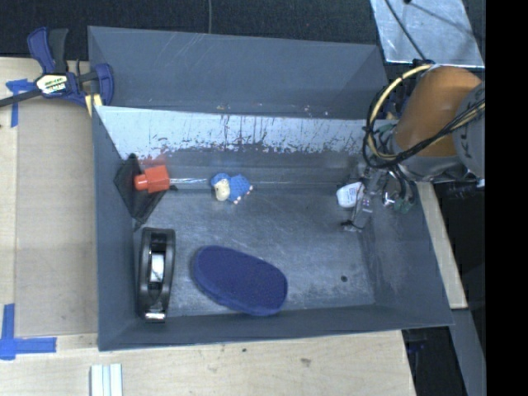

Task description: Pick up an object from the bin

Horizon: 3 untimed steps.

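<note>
My gripper [360, 211] hangs low at the right side of the bin, close to the right wall and just above the floor. Nothing lies directly beneath it. A small blue and white toy figure [230, 187] lies well to its left at the foot of the back wall. A flat dark blue oval pad [240, 280], the nearest loose thing, lies on the bin floor near the front, left of and below the gripper.
A black tape dispenser [156, 272] lies along the left wall near the front corner. A black thing with an orange cap [143, 181] sits in the back left corner. The arm with its orange cover and cables leans in over the right rim.
</note>
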Each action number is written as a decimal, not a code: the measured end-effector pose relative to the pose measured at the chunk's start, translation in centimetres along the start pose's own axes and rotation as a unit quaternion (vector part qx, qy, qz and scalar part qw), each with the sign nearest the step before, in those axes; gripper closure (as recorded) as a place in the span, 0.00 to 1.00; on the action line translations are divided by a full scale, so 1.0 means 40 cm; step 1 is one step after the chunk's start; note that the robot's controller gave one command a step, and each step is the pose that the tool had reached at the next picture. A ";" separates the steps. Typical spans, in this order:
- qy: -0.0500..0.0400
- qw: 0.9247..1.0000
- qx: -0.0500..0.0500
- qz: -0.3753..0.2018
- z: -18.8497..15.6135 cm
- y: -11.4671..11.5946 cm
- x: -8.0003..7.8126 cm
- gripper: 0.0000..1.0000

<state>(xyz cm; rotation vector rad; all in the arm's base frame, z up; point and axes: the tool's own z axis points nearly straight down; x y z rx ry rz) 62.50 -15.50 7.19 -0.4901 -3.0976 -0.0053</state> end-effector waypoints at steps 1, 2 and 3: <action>-0.001 1.000 0.000 0.000 -0.001 0.000 -0.002 1.00; -0.007 1.000 0.001 -0.002 -0.101 -0.001 -0.006 1.00; -0.010 1.000 0.001 -0.003 -0.302 -0.001 -0.012 1.00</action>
